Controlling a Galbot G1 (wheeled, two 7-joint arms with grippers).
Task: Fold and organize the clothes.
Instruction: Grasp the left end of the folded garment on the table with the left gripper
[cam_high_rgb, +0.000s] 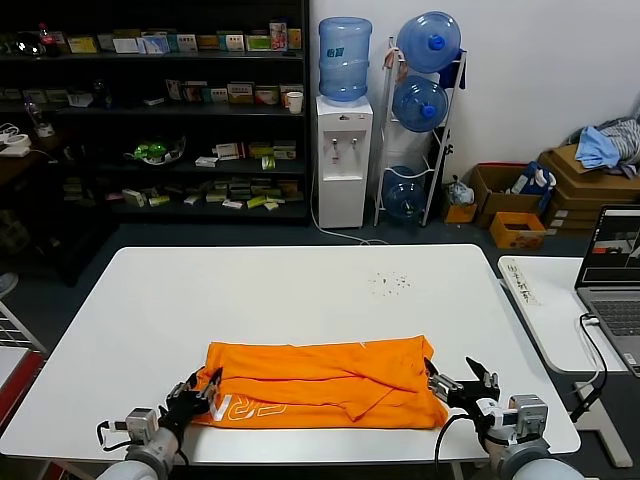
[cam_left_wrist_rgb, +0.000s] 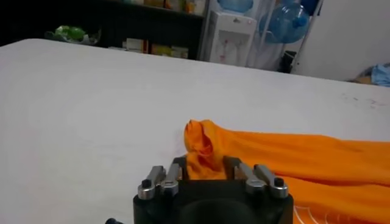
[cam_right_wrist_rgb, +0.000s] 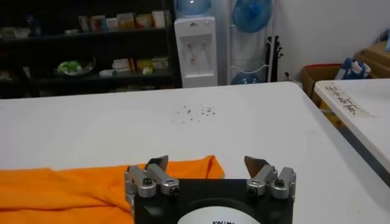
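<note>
Half-folded T-shirt (cam_high_rgb: 320, 382) lies on the desk (cam_high_rgb: 250, 290); left claw (cam_high_rgb: 205, 390) pinches its end, right claw (cam_high_rgb: 455, 385) released; further folds remain.

White lettering on the orange T-shirt (cam_high_rgb: 322, 384) — partly folded under, unreadable — shelf box labels too small to read

You have one orange T-shirt (cam_high_rgb: 325, 383) on one white table (cam_high_rgb: 250, 290), with two grippers at its near edge: the left gripper (cam_high_rgb: 200, 392) and the right gripper (cam_high_rgb: 460, 383). Behind it you can count four blue water jugs, one on the single white water dispenser (cam_high_rgb: 343, 160) and three in the one wire rack (cam_high_rgb: 420, 130). To your right sit one open laptop (cam_high_rgb: 612, 272) and one blue-grey cloth heap (cam_high_rgb: 606, 146).
</note>
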